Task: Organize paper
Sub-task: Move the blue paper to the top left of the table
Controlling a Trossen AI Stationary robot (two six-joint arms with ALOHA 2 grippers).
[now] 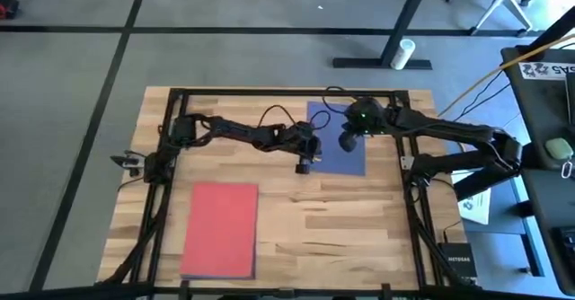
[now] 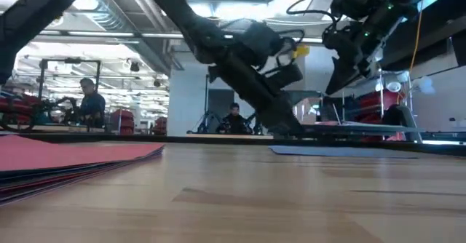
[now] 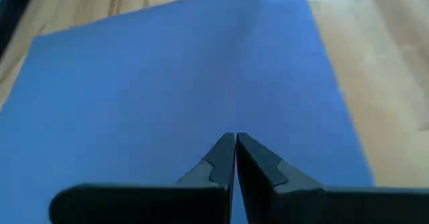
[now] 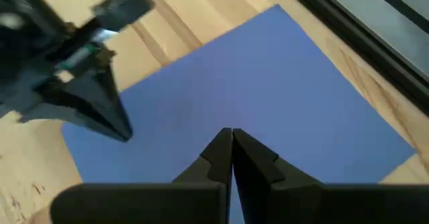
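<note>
A blue sheet of paper [image 1: 340,129] lies flat on the wooden table at the far right of centre. It also fills the left wrist view [image 3: 181,76] and the right wrist view [image 4: 268,83]. A red sheet [image 1: 220,228] tops a stack of paper at the near left, with darker edges showing under it [image 2: 65,166]. My left gripper [image 1: 304,163] is shut at the blue sheet's left edge. My right gripper [image 1: 346,144] is shut and hangs over the sheet's middle, clear of the table [image 2: 336,86]. My left gripper has its shut fingertips [image 4: 123,133] above the blue sheet near its left edge [image 4: 137,140], toward the near corner. The fingers slant down from the table's left side. The sheet lies flat on the table under them.
A black frame [image 1: 409,156] runs around the table's far and side edges. Bare wood [image 1: 341,219] lies between the red-topped stack and the blue sheet. People [image 2: 91,101] sit in the room beyond the table.
</note>
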